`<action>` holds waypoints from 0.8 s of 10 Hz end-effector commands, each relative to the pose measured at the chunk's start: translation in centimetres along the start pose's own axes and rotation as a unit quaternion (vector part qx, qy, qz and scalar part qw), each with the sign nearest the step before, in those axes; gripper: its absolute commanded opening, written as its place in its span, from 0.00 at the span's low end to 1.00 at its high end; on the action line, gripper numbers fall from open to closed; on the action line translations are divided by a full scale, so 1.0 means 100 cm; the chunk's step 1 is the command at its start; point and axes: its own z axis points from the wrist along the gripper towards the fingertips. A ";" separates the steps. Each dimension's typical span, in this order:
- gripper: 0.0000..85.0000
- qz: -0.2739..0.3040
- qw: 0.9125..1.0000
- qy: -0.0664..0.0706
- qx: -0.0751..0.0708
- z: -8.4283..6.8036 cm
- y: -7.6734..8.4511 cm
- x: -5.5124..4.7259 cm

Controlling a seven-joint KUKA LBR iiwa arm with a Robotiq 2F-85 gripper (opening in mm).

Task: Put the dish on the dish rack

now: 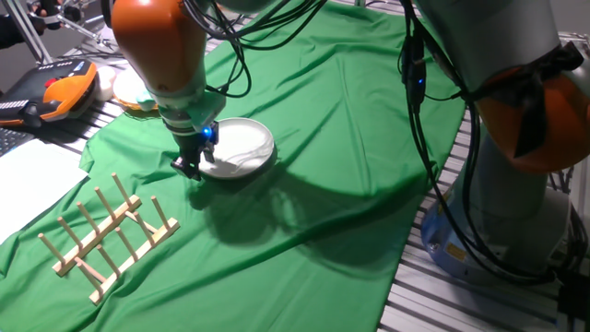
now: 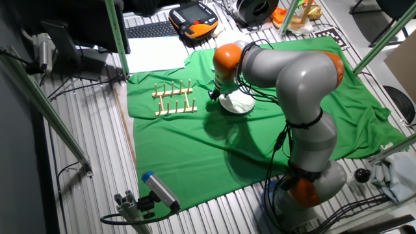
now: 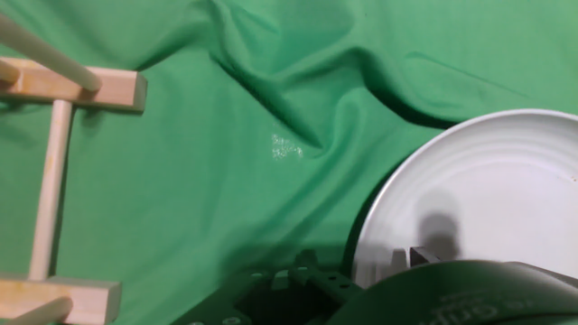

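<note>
While the white dish (image 1: 240, 146) lies flat on the green cloth (image 1: 323, 184) at upper centre, its near rim is met by the gripper (image 1: 192, 166); jaws are part open; wooden dish rack (image 1: 109, 237) at lower left is unloaded.

Even overhead light fills both fixed views. My arm throws a soft dark shadow across the green cloth (image 1: 304, 198). Through my hand view, the white dish (image 3: 488, 199) gleams faintly; my end effector (image 3: 361, 289) sits blurred and dark.
</note>
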 end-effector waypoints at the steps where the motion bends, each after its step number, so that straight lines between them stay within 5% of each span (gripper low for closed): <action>1: 0.60 -0.001 1.000 -0.001 0.000 0.002 0.000 0.000; 2: 0.40 -0.005 1.000 -0.002 0.000 0.003 -0.001 -0.001; 8: 0.40 -0.017 1.000 -0.002 -0.004 0.006 -0.003 -0.002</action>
